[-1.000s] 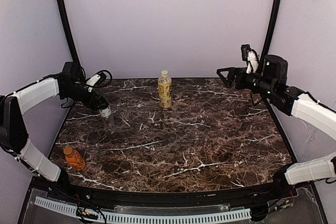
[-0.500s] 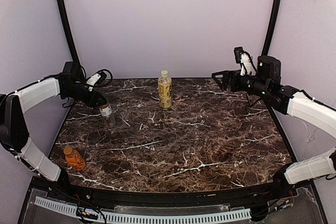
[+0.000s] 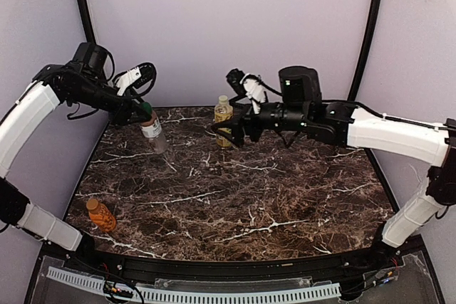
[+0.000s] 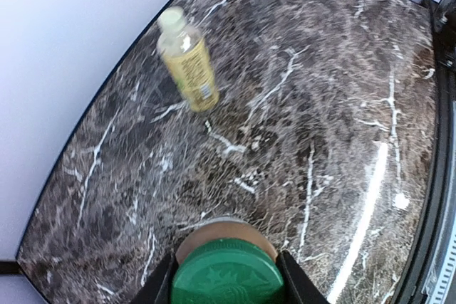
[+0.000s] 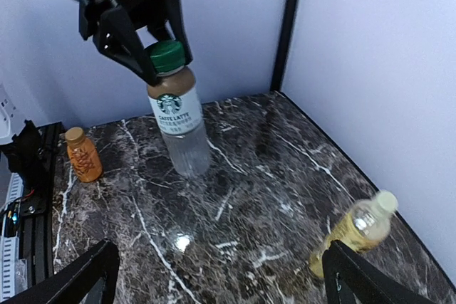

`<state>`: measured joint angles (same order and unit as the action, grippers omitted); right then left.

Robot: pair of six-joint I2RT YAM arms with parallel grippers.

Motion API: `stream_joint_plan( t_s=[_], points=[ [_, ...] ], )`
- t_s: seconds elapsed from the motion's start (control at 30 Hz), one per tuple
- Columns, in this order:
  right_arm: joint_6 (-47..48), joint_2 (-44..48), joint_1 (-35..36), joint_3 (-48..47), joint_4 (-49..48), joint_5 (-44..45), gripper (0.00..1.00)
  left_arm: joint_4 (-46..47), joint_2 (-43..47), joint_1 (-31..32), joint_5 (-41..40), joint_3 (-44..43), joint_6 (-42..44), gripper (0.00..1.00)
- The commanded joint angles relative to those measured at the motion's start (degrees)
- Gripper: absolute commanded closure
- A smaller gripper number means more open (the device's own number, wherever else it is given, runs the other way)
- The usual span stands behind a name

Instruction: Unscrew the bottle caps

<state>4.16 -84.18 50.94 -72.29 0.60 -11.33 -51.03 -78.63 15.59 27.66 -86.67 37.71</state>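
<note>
My left gripper (image 3: 145,112) is shut on the green cap (image 5: 167,55) of the short brownish bottle with the white label (image 5: 177,113). The bottle hangs tilted above the back left of the marble table (image 3: 285,197). In the left wrist view the cap (image 4: 228,275) fills the space between the fingers (image 4: 160,288). The taller yellow-labelled bottle (image 3: 224,122) stands at the back middle, its cap on. My right gripper (image 3: 226,133) is open just in front of it, with nothing between its fingers (image 5: 78,275). The bumpy orange bottle (image 3: 101,214) stands at the front left.
Pale walls and two black corner posts (image 3: 367,26) enclose the table on three sides. The right arm (image 3: 370,129) reaches across the back of the table from the right. The yellow-labelled bottle (image 5: 360,229) lies near the right finger in the right wrist view.
The left gripper closed on the green cap and lifted the white-labelled bottle up off the table. The right arm swung left from the back right corner to the yellow-labelled bottle, still open.
</note>
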Motion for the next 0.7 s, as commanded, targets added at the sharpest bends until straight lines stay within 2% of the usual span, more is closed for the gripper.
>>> stream_joint_plan(
  t_s=[0.0, 0.13, 0.23, 0.53, 0.67],
  points=[
    [12.69, -10.77, 7.97, -9.66, 1.06, -0.99, 0.01, -20.03, 2.44, 8.74, 0.75, -8.44, 6.71, 0.99],
    [12.89, -20.29, 11.64, -19.33, 0.71, -2.20, 0.02, -25.74, 1.92, 17.42, -2.14, -13.01, 5.33, 0.99],
    [9.78, -24.06, 12.16, -23.34, 0.32, -4.73, 0.01, -27.61, 1.86, 21.27, -2.40, -15.23, 4.52, 0.99],
    [4.68, -25.79, 13.52, -19.43, -9.70, -14.75, 0.03, -25.73, 3.11, 21.84, -0.31, -16.52, 3.37, 0.99],
    [2.38, -27.49, 13.55, -21.48, -10.20, -16.08, 0.13, -24.51, 3.37, 21.85, 0.26, -16.26, 2.58, 0.99]
  ],
)
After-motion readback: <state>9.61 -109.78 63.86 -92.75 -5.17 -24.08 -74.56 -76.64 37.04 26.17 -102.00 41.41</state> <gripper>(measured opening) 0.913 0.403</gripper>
